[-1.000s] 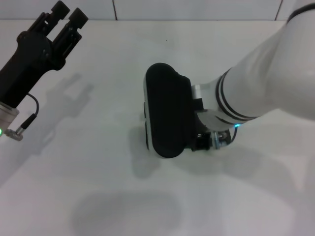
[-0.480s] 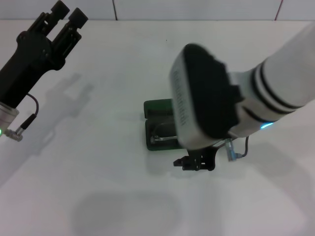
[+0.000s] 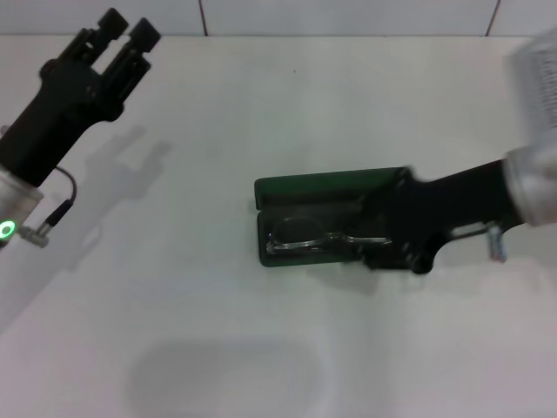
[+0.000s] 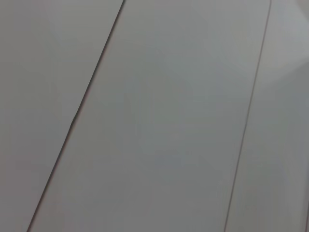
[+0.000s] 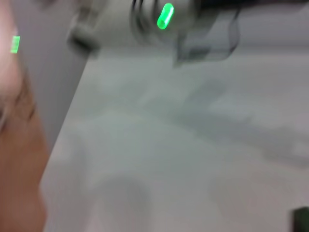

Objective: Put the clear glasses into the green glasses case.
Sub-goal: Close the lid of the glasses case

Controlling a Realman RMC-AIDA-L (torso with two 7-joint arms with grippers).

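One green glasses case [image 3: 300,185], dark, rounded, lid open, mid-table [image 3: 218,331], holding one pair of clear glasses [image 3: 305,238]; right tool [image 3: 396,235] over its right end, grip unclear; left tool [image 3: 122,30] parked near far-left corner, fingers apart.

1. Green glasses case [image 3: 300,187] lies open near the middle of the white table [image 3: 261,104], lid edge toward the far side.
2. Clear glasses [image 3: 305,235] lie inside the case on the dark lining, one lens plainly visible.
3. Right gripper [image 3: 383,239] reaches in from the right, covering the case's right end; finger position cannot be made out.
4. Left gripper [image 3: 122,26] is raised at far left, well apart from the case, fingers parted, nothing between them.
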